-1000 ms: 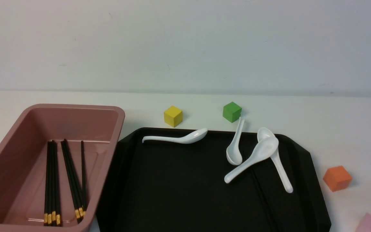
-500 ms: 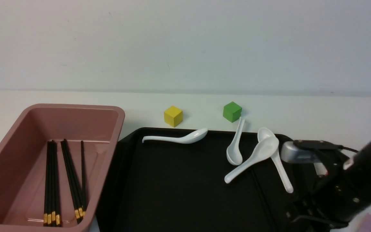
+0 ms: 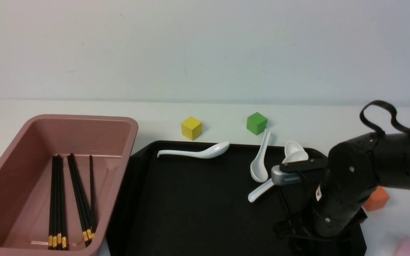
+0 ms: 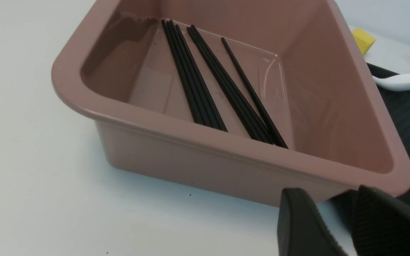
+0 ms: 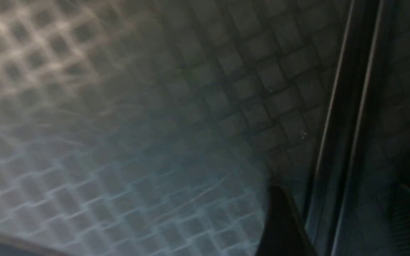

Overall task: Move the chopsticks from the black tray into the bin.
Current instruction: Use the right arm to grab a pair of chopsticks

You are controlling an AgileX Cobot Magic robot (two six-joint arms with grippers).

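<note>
The right gripper [image 5: 345, 220] is very low over the black tray [image 3: 198, 199], with its fingers [image 5: 279, 220] apart and nothing between them gripped yet. In the right wrist view two chopsticks [image 5: 347, 106] lie side by side on the textured floor and run into the gap between the fingers. I judge the gripper is set astride them this way so that one closing takes both. They are thin and flat on the floor, so the tips probably need to go almost to the surface. The left gripper [image 4: 336, 213] is empty, its fingers only a little apart, and it hangs near a corner of the bin [image 4: 226, 149], out of the way of the right arm [image 3: 351, 185]. In the bin several other chopsticks [image 3: 57, 202] already lie lengthwise, gold bands toward the robot, so most of the task seems done. Farther on the tray are four white spoons [image 3: 198, 153]; two of them are partly hidden behind the arm and lie close to the pair, so a lift may disturb them. Beyond the tray, on the white table [image 3: 333, 121], stand a yellow cube [image 3: 191, 128] and a green cube [image 3: 256, 123].
</note>
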